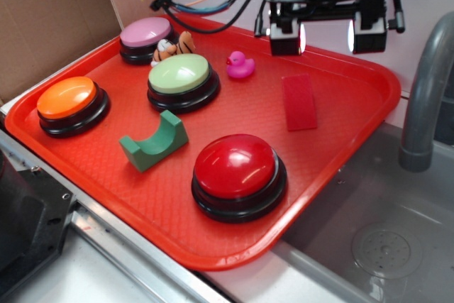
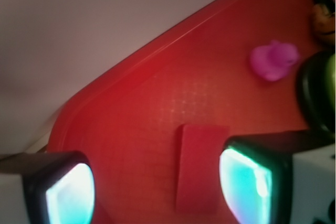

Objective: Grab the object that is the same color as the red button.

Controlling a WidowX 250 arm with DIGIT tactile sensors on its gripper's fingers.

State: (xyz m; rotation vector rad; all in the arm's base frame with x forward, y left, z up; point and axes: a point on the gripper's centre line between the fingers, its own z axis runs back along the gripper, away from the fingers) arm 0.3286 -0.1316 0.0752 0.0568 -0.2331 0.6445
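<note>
- One flat red block [image 1: 299,102] lies on the right half of the red tray [image 1: 85,168], matching the red button [image 1: 237,168] in colour; the button sits nearer the tray's front edge, well apart from it.
- Its long axis runs roughly front to back on the tray, and in the wrist view [image 2: 199,166] it stands nearly upright in the picture.
- Overhead and toward the back, the gripper [image 1: 326,37] hangs with fingers spread wide and nothing between them.
- From the wrist view, the block sits off-centre in the gap, close against the right-hand finger pad [image 2: 245,184] and far from the other pad [image 2: 68,195]; judging by this, the fingers need a sideways shift to straddle it before descending.
- Being so thin, the block probably offers little edge to pinch.
- A pink duck [image 1: 240,66] sits near the block on its left, with the green button [image 1: 181,81] beyond it.
- Farther off are the green arch block [image 1: 152,142], orange button [image 1: 71,104], pink-topped button [image 1: 145,39] and a small tiger toy [image 1: 174,47].
- Nothing stands directly between fingers and block.
</note>
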